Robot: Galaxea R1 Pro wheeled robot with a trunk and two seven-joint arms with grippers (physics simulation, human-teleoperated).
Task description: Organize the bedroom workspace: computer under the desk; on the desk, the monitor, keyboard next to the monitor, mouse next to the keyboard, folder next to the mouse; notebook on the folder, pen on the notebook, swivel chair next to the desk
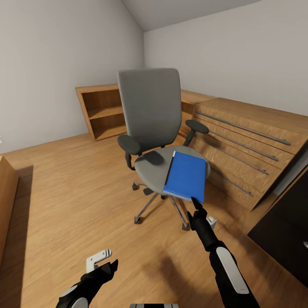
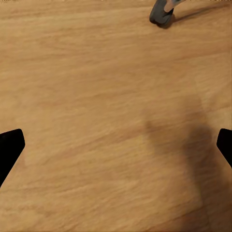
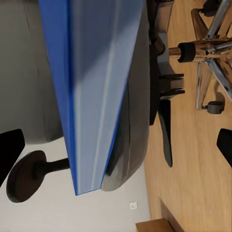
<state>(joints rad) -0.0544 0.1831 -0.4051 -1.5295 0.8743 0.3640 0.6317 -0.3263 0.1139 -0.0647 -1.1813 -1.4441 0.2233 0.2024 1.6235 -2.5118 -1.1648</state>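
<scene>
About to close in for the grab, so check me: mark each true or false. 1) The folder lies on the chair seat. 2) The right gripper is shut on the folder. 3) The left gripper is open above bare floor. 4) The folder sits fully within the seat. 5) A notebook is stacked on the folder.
1) True: the blue folder rests on the swivel chair seat.
2) False: the right gripper is open at the folder's near edge, not clamped on it.
3) True: the left gripper is open over the wood floor.
4) False: its near end overhangs the seat's front edge.
5) False: nothing lies on the folder.
</scene>
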